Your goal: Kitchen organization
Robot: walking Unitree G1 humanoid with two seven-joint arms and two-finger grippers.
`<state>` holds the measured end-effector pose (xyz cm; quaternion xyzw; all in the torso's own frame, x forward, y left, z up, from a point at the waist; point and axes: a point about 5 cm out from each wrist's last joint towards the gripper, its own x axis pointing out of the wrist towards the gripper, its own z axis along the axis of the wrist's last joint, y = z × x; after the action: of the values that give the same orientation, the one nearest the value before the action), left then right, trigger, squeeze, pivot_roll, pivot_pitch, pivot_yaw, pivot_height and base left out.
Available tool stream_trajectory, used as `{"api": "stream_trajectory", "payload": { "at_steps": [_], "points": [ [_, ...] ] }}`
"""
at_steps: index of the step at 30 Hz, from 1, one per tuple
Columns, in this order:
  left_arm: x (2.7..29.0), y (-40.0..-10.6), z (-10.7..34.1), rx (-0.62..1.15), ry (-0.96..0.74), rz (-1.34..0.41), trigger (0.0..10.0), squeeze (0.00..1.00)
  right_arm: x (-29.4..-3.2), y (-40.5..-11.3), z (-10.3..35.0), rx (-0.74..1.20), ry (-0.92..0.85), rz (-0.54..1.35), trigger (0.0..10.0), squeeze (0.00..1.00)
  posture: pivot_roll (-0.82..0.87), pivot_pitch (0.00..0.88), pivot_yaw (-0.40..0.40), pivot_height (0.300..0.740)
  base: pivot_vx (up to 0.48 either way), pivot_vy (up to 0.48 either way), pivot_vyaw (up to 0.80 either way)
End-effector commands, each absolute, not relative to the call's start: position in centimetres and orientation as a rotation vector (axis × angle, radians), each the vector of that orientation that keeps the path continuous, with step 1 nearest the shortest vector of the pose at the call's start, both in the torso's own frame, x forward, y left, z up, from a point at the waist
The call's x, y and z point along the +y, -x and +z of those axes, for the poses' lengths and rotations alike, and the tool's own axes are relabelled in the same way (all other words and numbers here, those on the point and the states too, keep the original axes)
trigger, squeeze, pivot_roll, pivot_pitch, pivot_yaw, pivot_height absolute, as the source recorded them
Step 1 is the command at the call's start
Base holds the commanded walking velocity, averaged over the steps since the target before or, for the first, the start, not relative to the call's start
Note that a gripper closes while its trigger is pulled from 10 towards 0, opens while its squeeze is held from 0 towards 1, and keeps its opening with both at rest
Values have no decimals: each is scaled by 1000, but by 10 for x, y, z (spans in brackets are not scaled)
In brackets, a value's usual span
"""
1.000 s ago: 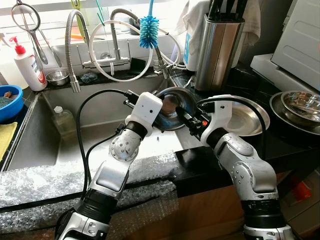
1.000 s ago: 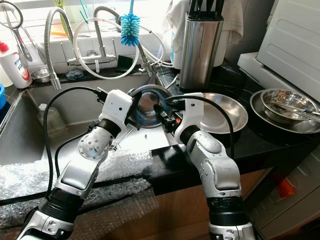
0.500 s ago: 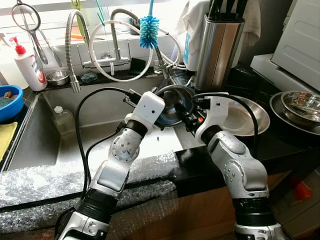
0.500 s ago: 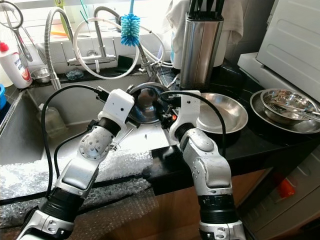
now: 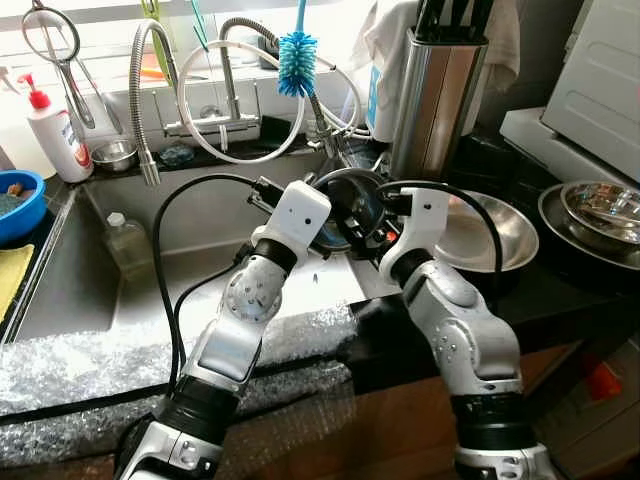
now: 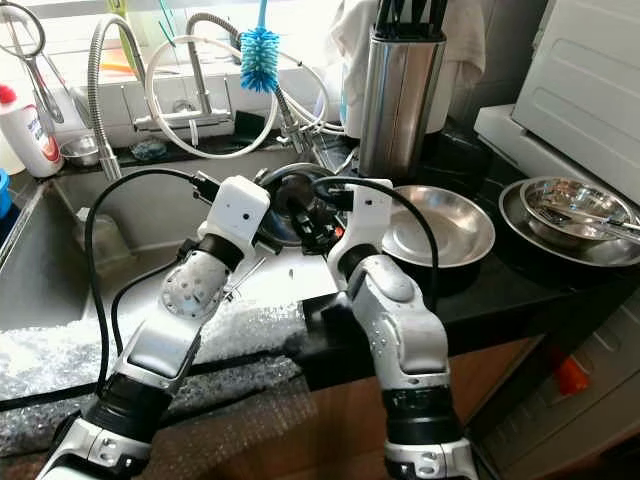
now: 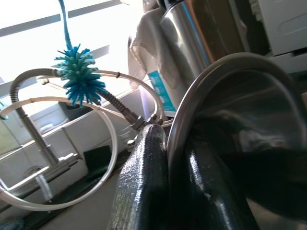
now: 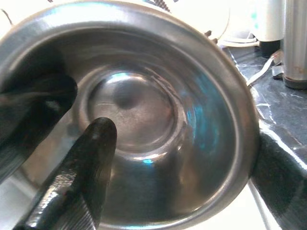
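1. We observe a round stainless-steel bowl (image 5: 345, 205) held tilted on its side above the right edge of the steel sink (image 5: 90, 265), between the two arms.
2. The left gripper (image 7: 165, 191) is clenched on the bowl's rim: in the left wrist view one black finger (image 7: 139, 191) lies outside the rim and the other lies inside it, with the metal edge between them.
3. The right gripper (image 5: 370, 222) is positioned at the bowl's open mouth. In the right wrist view one black finger (image 8: 76, 182) lies across the shiny interior, and a second dark finger is visible at the near rim.
4. We cannot tell whether the right gripper's fingers are spread or closed on the bowl.
5. A wide, shallow steel pan (image 5: 490, 232) sits on the black counter (image 5: 560, 285) just beside the right arm.
6. A stack of steel bowls (image 5: 600, 215) stands further to the right on the same counter.
7. A tall brushed-metal utensil holder (image 5: 430, 95) stands behind the held bowl, with a white cloth (image 5: 385, 35) draped near it.
8. A blue bristle bottle brush (image 5: 297, 60) hangs above the coiled white hose (image 5: 225, 150) and the tap (image 5: 232, 75).
9. A white soap bottle with a red cap (image 5: 55, 130) stands on the ledge at the left.
10. A blue plastic basin (image 5: 15, 205) sits at the far-left edge.
11. Bubble wrap (image 5: 110, 365) covers the front sink edge.
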<state>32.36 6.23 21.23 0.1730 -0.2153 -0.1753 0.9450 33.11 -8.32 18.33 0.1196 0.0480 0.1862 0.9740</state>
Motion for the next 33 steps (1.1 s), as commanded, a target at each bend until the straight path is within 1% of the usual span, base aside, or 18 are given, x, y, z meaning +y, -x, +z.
{"api": "stream_trajectory", "payload": {
  "at_steps": [1, 4, 5, 9, 11, 15, 19, 23, 27, 33],
  "points": [
    [54, -324, 227, -498, -325, -385, 10000, 0, -72, -331, 182, 118, -230, 400, 10000, 1000, -173, 0, 3, 740, 0, 0, 0],
    [53, -323, 227, -500, -323, -390, 10000, 0, -73, -331, 181, 119, -237, 393, 10000, 1000, -173, 0, 3, 740, 0, 0, 0],
    [52, -322, 227, -500, -313, -401, 10000, 0, -80, -335, 181, 113, -250, 331, 10000, 0, -172, 0, 3, 740, 0, 0, 0],
    [52, -322, 226, -498, -307, -405, 10000, 0, -93, -340, 182, 93, -246, 215, 10000, 0, -171, 0, 4, 740, 0, 0, 0],
    [52, -322, 226, -497, -307, -407, 10000, 0, -95, -341, 181, 91, -246, 196, 10000, 0, -171, 0, 4, 740, 0, 0, 0],
    [52, -321, 226, -496, -305, -415, 10000, 0, -107, -345, 182, 75, -245, 97, 10000, 0, -171, 0, 3, 740, 0, 0, 0],
    [52, -322, 225, -494, -310, -410, 10000, 0, -101, -344, 186, 50, -245, 150, 10000, 0, -170, 0, 4, 740, 0, 0, 0],
    [55, -325, 224, -482, -315, -380, 10000, 0, -85, -338, 192, 14, -242, 271, 10000, 0, -173, 0, 4, 740, 0, 0, 0],
    [58, -326, 224, -471, -303, -365, 10000, 0, -69, -331, 191, 27, -237, 396, 10000, 0, -173, 0, 4, 740, 0, 0, 0],
    [59, -327, 223, -468, -302, -365, 10000, 0, -62, -327, 189, 35, -246, 449, 10000, 0, -171, 0, 5, 740, 0, 0, 0]
  ]
}}
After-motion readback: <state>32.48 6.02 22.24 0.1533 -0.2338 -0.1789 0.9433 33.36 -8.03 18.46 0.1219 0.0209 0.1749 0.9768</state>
